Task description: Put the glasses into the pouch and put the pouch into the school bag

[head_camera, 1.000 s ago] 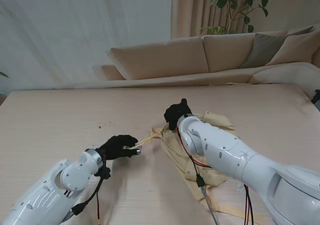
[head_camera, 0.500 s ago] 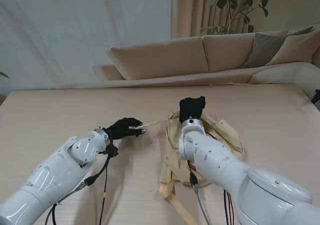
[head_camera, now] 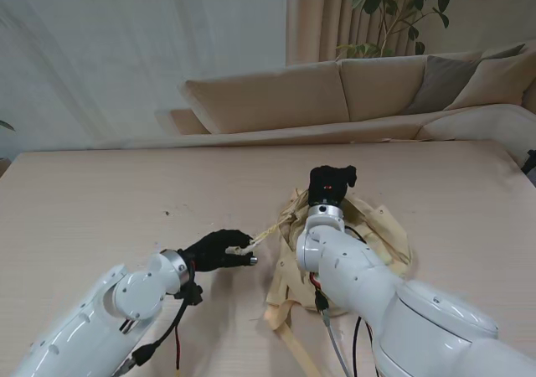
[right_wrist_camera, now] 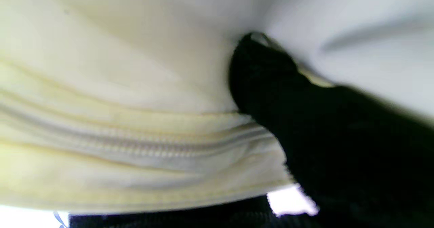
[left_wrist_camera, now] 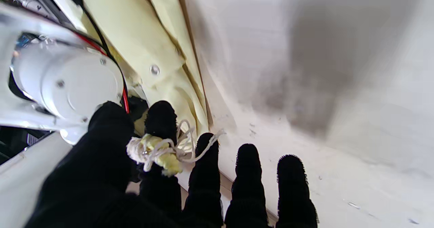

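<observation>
With my left hand (head_camera: 216, 250) pinching the cord end (left_wrist_camera: 156, 150) and my right hand (head_camera: 329, 183) seemingly gripping the school bag (head_camera: 378, 226) centre-right on the counter (head_camera: 100, 201), I'd pull gently; glasses and pouch aren't visible.

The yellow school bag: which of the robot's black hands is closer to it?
Right. The right hand sits over the school bag, against its fabric; the left hand stays off its left side, pinching only its cord.

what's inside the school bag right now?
Cannot tell. The yellow school bag lies on the table with the right hand over its top; the right wrist view shows only fabric and a zipper. No pouch or glasses visible.
</observation>
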